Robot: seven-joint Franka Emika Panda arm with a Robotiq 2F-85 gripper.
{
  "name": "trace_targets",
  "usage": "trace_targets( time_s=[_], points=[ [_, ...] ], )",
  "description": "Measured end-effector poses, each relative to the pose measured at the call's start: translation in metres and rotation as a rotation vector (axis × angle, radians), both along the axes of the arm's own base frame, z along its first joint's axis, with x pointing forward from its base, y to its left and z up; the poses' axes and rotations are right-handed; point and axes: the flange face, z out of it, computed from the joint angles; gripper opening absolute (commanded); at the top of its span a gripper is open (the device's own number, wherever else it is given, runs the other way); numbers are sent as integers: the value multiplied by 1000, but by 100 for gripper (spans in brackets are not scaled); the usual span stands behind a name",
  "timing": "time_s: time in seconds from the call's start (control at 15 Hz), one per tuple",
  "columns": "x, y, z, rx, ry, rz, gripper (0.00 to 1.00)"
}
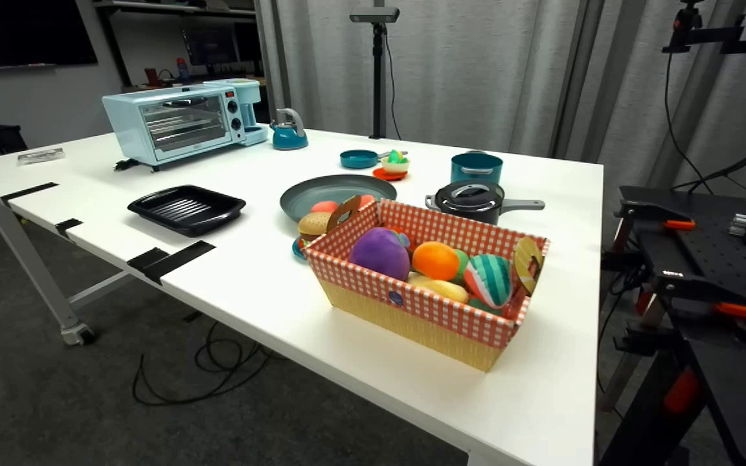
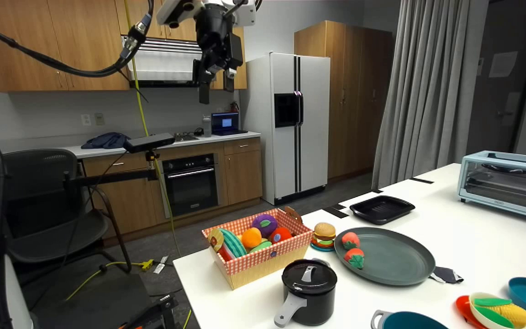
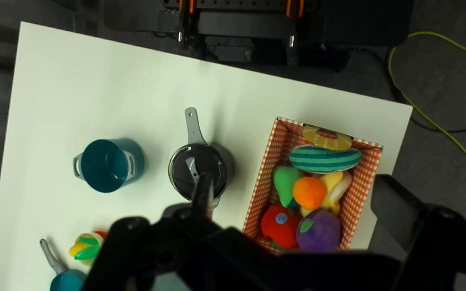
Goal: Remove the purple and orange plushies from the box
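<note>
Two plushies of the task, the purple plushie (image 3: 320,234) and the orange plushie (image 3: 309,193), both lie in the box (image 1: 425,314), whose red-and-white checked sides rise from a straw-coloured base. In the wrist view the purple plushie sits in a corner, right beside a red plushie (image 3: 280,232) with a round blue badge. The orange plushie rests nearer the middle, partly over a yellow plushie (image 3: 332,184), with a green plushie (image 3: 284,184) on its other side. A striped watermelon plushie (image 3: 325,159) lies across the end, next to a yellow handle (image 3: 314,135).

High up in an exterior view hangs the pincer (image 2: 216,87), well apart from the box. It stands wide: in the wrist view its fingers (image 3: 395,212) are spread, and the box shows between them.

The box stands near a corner of the worktop (image 1: 541,401). Close to it are a toy burger (image 2: 324,230), a grey plate (image 2: 395,256) carrying two strawberries (image 2: 353,252), and a lidded black pot (image 2: 315,301). Further off come a teal pot (image 1: 476,169), a blue pan (image 1: 359,158) and a pale bowl (image 1: 395,167) of toy corn (image 2: 516,315), overlapping a red dish (image 2: 466,310). Beyond the plate lies a black tray (image 1: 186,210); farthest out stand a light-blue toaster oven (image 1: 185,123) and a teal kettle (image 1: 289,138).
</note>
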Motion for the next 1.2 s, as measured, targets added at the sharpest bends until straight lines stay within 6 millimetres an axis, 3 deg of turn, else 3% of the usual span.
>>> trace_targets(
  time_s=[0.47, 1.2],
  points=[
    [2, 0, -5, 4, 9, 2, 100],
    [26, 10, -59, 73, -15, 21, 100]
  ],
)
